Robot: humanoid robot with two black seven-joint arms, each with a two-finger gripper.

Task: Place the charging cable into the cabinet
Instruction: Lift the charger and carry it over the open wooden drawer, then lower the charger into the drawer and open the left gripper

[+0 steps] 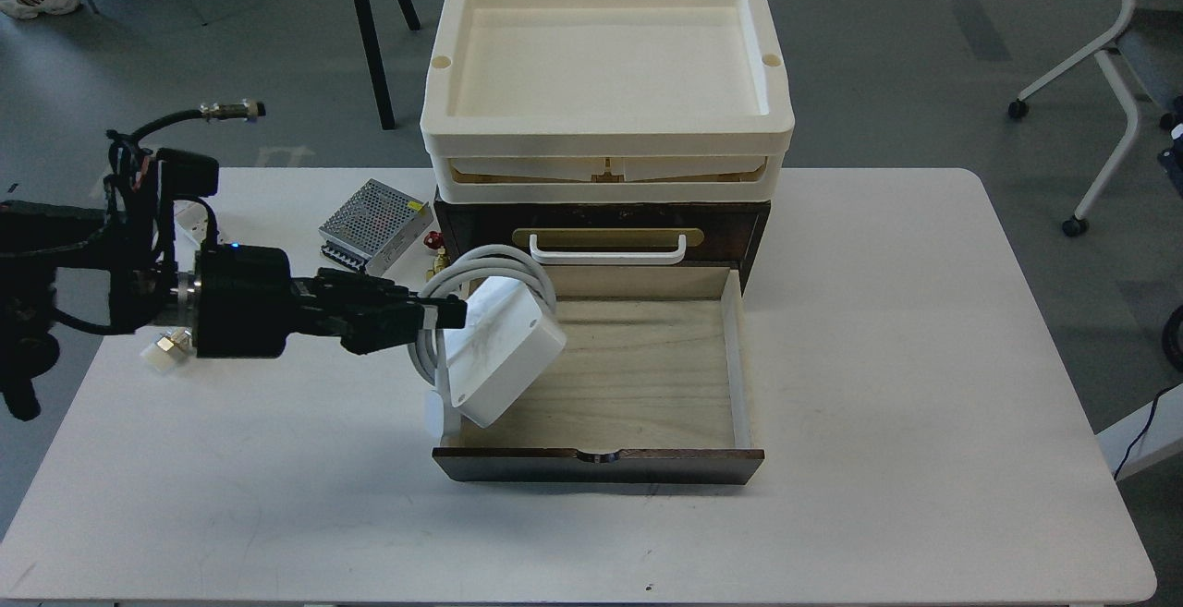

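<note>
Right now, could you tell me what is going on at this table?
The left gripper holds the charging cable, tilted, over the left side of the open bottom drawer of the cabinet. The drawer holds nothing else that shows. A cream tray sits on top of the cabinet, and a silver perforated box lies to its left. The right arm is out of view.

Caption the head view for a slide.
Left gripper holds the charging cable tilted over the cabinet's open lower drawer.

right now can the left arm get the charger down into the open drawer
Probably yes. The left gripper holds the charger tilted over the left side of the open drawer, whose wooden floor shows bare, and nothing visible sits between them.
</note>
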